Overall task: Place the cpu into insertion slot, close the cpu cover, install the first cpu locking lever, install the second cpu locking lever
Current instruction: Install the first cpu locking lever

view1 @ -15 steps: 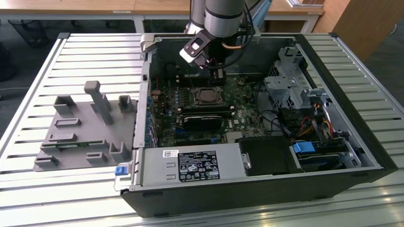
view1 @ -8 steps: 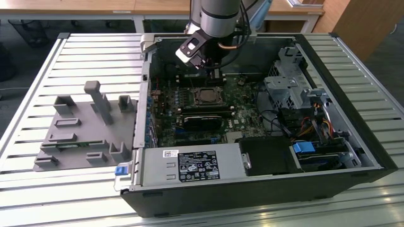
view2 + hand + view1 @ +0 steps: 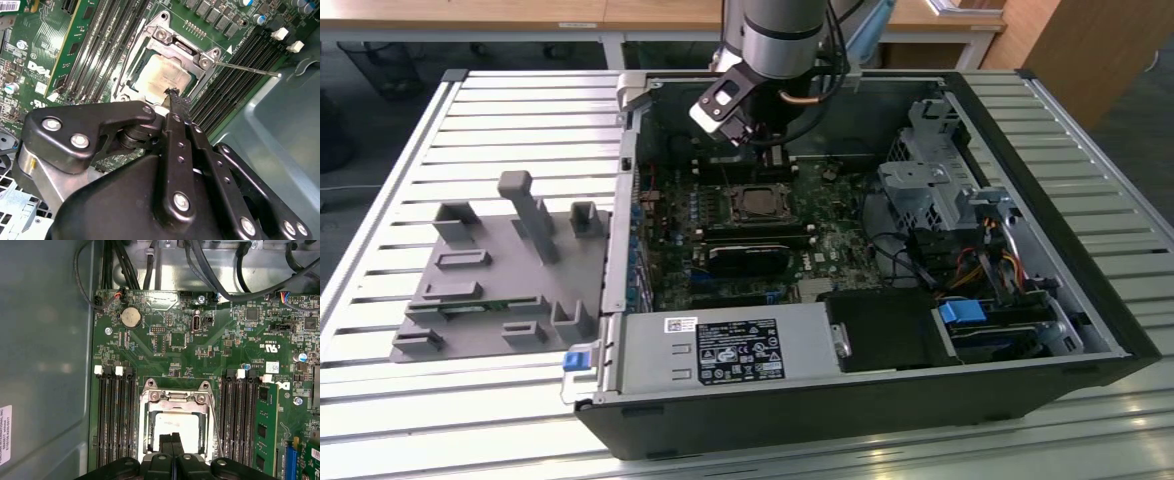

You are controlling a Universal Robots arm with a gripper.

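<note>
The jaws are shut, the two black fingertips (image 3: 167, 441) pressed together with a bare seam between them and nothing in their hold. In both wrist views the joined tip (image 3: 175, 100) sits over the near edge of the cpu (image 3: 181, 424); whether it touches the metal cannot be told.

The cpu lies flat in the insertion slot (image 3: 148, 435), its pale face showing through the cut-out of the cpu cover (image 3: 175, 397), which lies down around it. A thin lever rod (image 3: 246, 68) stands out from one corner of the slot and reaches over the neighbouring memory slots (image 3: 235, 85).

Room around the slot is tight. Banks of long black memory slots (image 3: 116, 415) lie close on two opposite sides of it, and one bank has a green memory module (image 3: 267, 425) just beyond it. Past the other bank, well clear of the slot, rises the plain grey case wall (image 3: 45, 365). On the side away from the jaws the board is low and open up to a coin cell (image 3: 131, 317).

In the exterior view the arm (image 3: 774, 35) comes down into the open computer case (image 3: 1067, 330), which sits on the slatted counter (image 3: 400, 150).
</note>
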